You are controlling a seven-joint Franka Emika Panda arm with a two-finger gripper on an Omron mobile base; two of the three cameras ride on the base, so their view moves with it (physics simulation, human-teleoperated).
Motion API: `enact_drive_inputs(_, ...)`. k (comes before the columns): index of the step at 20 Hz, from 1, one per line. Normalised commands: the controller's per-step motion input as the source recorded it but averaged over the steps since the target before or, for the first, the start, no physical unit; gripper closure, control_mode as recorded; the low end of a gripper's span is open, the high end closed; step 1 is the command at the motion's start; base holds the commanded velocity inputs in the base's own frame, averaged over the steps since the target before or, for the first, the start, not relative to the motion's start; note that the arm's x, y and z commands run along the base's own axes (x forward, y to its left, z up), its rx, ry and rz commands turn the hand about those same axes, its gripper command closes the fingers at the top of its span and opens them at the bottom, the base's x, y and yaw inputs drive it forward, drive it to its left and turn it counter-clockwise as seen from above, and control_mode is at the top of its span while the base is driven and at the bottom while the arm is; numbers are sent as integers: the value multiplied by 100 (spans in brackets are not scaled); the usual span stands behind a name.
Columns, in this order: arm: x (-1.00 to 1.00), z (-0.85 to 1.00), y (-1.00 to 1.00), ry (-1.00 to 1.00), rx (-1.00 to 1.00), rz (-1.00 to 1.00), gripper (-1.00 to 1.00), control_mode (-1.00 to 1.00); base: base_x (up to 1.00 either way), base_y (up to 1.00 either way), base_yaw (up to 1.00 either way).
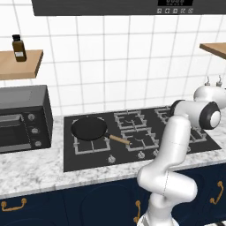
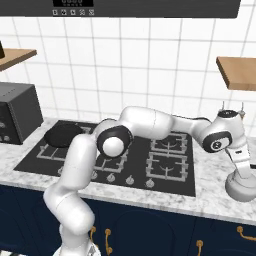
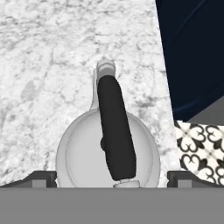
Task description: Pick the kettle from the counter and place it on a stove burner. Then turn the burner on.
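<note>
Marble counter [image 1: 31,170] w/ kettle [image 2: 242,186], black oven [image 1: 23,118], inset cooktop [image 1: 92,156].

- One kettle [image 3: 107,148], lower centre of the hand view.
- One black frying pan [image 1: 89,128].
- One dark-capped bottle [image 1: 18,48], upper left.
- One toaster oven [image 1: 24,118].
- Two wooden shelves [image 1: 20,65].

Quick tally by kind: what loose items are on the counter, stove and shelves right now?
Kettle: 1
Frying pan: 1
Bottle: 1
Toaster oven: 1
Total: 4
</note>
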Motion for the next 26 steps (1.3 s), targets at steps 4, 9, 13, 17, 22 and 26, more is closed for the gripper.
enact_drive_inputs(4,1,-9,0,0,0,-1,100,-100,0,0,0)
enact_drive_inputs(9,2,0,0,0,0,0,100,-100,0,0,0)
enact_drive_inputs(13,1,0,0,0,0,0,100,-100,0,0,0)
enact_drive_inputs(17,-37,4,12,-10,0,0,100,-100,0,0,0)
enact_drive_inputs(22,-42,51,26,-21,0,0,100,-100,0,0,0)
enact_drive_inputs(26,-30,64,56,-25,-5,0,100,-100,0,0,0)
